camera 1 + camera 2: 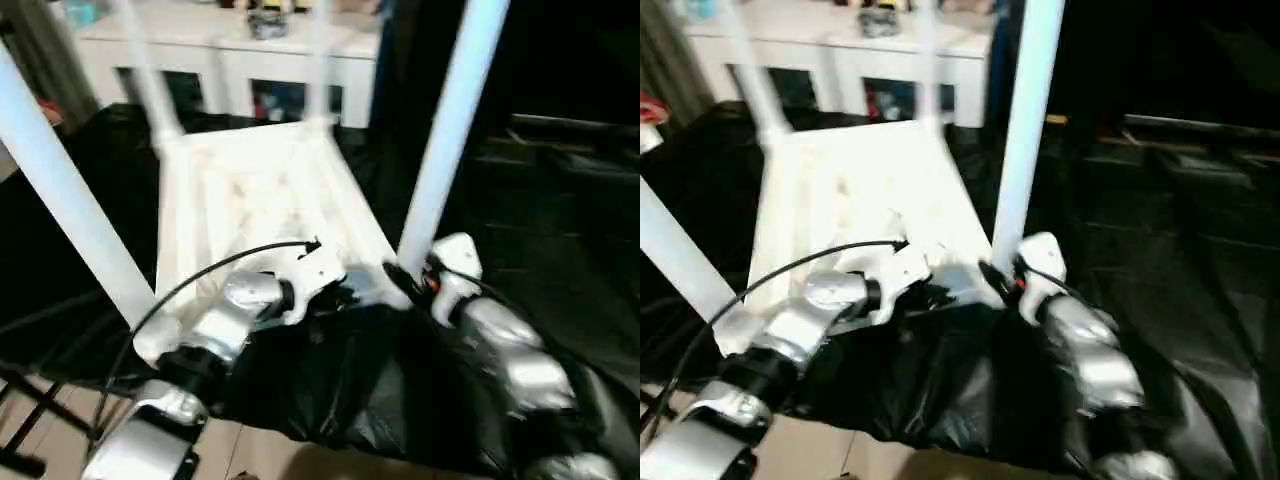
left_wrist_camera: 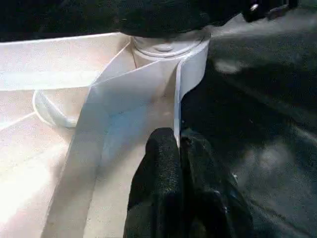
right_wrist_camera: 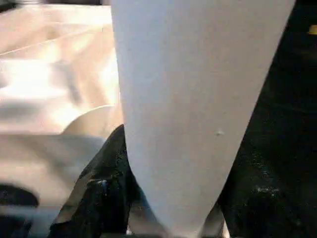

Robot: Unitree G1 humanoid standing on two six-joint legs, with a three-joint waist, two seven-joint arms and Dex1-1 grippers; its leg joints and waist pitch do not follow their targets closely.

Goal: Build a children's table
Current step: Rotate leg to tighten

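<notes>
Surface: black sheeting (image 1: pixel 560 240) covered the work table.
Table top (image 1: pixel 260 190): lay upside down at centre, legs upright.
Left gripper (image 2: pixel 179 148): pinched shut on the top's near rim.
Right gripper (image 1: pixel 400 277): half open, clasping the near right leg (image 1: pixel 450 130) at its base.

The table top (image 1: pixel 255 200) lies underside up on the black sheet (image 1: pixel 350 385), four legs (image 1: pixel 450 130) standing up from its corners. Behind it stands the cabinet (image 1: pixel 230 55). The left gripper (image 2: pixel 179 148) sits at the top's near edge wall; to its right, the right gripper (image 3: pixel 168 208) sits round the near right leg's base
</notes>
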